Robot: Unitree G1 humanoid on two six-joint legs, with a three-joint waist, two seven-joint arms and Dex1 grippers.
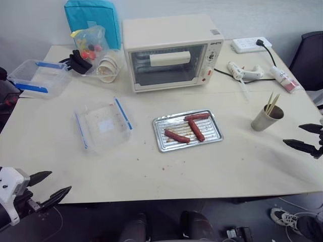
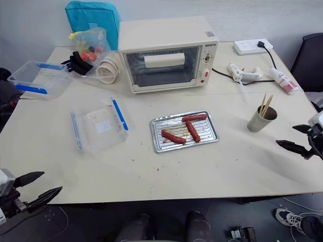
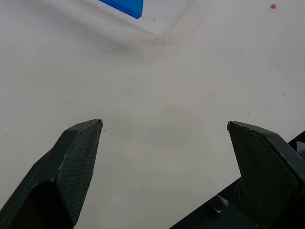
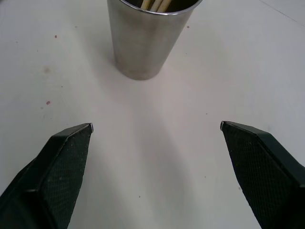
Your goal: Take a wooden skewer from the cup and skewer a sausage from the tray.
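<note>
The grey cup (image 1: 266, 118) stands near the table's right edge with several wooden skewers (image 1: 273, 103) sticking out of it. The shiny metal tray (image 1: 212, 132) sits mid-table and holds three reddish-brown sausages (image 1: 197, 130). My right gripper (image 1: 292, 134) hovers open at the right edge, just short of the cup (image 4: 147, 43), with nothing between its fingers. My left gripper (image 1: 60, 182) is open and empty at the near left corner, above bare tabletop, far from the tray.
A cream toaster oven (image 1: 169, 53) stands behind the tray. A clear box with blue clips (image 1: 103, 123) lies left of the tray, another (image 1: 38, 78) at far left. White bowls (image 1: 107, 68), a glue gun (image 1: 245, 71) and a power strip (image 1: 251, 44) line the back.
</note>
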